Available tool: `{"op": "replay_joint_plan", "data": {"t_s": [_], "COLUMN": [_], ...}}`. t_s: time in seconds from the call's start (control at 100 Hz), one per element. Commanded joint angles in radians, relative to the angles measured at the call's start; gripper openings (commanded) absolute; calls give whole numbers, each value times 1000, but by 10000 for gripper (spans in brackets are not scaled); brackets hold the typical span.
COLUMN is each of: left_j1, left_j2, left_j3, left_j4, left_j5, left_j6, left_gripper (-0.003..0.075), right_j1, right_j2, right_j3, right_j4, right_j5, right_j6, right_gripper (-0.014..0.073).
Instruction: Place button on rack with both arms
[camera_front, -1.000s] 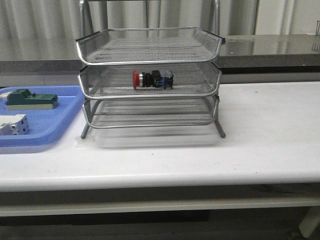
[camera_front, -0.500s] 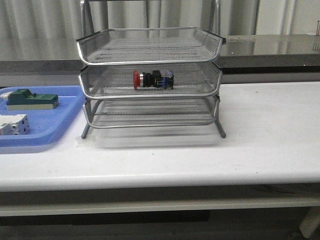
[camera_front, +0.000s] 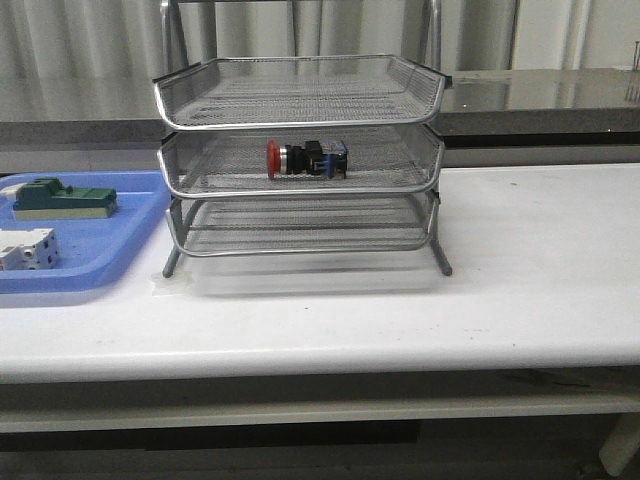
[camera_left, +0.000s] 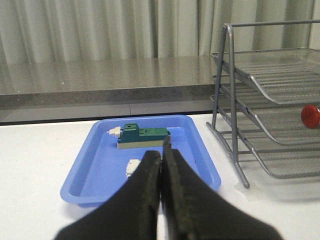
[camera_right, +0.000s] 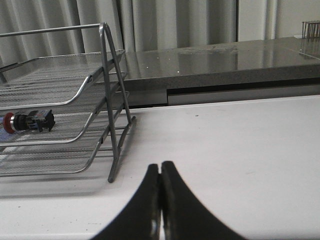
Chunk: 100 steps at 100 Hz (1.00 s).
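Note:
The button (camera_front: 306, 159), red head to the left, black-and-silver collar and blue rear block, lies on its side in the middle tier of the silver wire-mesh rack (camera_front: 300, 110). Its red head shows in the left wrist view (camera_left: 310, 116), and the whole button shows in the right wrist view (camera_right: 27, 122). No arm shows in the front view. My left gripper (camera_left: 161, 154) is shut and empty, over the table in front of the blue tray. My right gripper (camera_right: 160, 167) is shut and empty, over bare table to the right of the rack (camera_right: 65, 105).
A flat blue plastic tray (camera_front: 120, 255) lies left of the rack with a green rectangular block (camera_front: 60, 198) and a white boxy breaker (camera_front: 25, 249) in it. The white table (camera_front: 540, 260) stretches right of the rack. A dark counter runs behind.

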Motion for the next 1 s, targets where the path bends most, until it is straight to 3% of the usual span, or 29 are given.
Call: {"op": "replay_joint_plan", "data": {"t_s": [0.0, 0.25, 0.99], "left_j1": [11, 11, 14], "left_j2": [-28, -117, -117], "left_j3": [17, 47, 47], "left_j4": [33, 83, 85], "left_j5": [-96, -73, -32], "left_j6": [-57, -103, -103], "left_gripper": [4, 4, 4], "right_j1": [-7, -7, -7], "right_j2": [-21, -21, -21], "right_j3": [-17, -17, -17], "right_j4": [-9, -9, -9], "right_j5": [-87, -87, -87], "right_j6": [1, 1, 1], "right_gripper": [-67, -67, -67]}}
